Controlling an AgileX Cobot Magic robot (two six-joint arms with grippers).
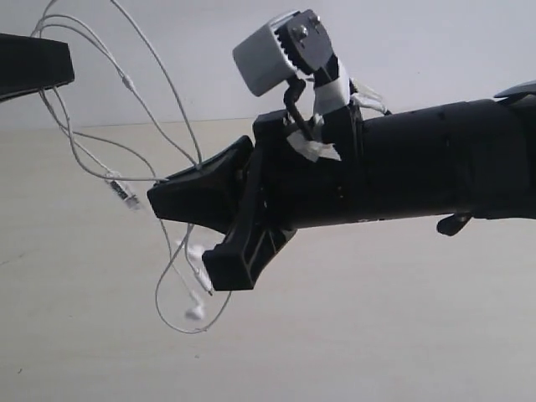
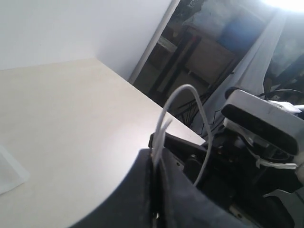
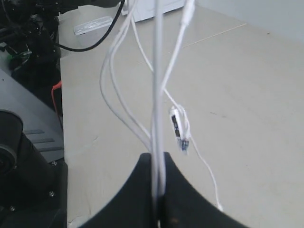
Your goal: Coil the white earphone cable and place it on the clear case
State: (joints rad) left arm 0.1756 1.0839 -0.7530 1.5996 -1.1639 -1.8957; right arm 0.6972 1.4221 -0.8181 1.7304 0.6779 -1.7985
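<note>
The white earphone cable (image 1: 172, 92) hangs in the air in long loops between both grippers. My left gripper (image 1: 65, 65), at the upper left, is shut on a short loop of it (image 2: 183, 92). My right gripper (image 1: 172, 197) is shut on several strands (image 3: 158, 95). Two earbuds (image 1: 195, 311) dangle low under the right gripper. The plug end (image 1: 124, 194) hangs beside the strands (image 3: 178, 128). The clear case (image 3: 92, 24) lies flat on the table far from the right gripper. A pale translucent corner (image 2: 8, 172) may be the same case.
The pale table (image 1: 402, 335) lies under everything; its edge (image 3: 61, 118) drops off toward dark equipment (image 3: 23, 42). The right arm's black body with its grey camera (image 1: 268, 54) fills the middle of the exterior view. A black cable (image 3: 90, 45) curves near the case.
</note>
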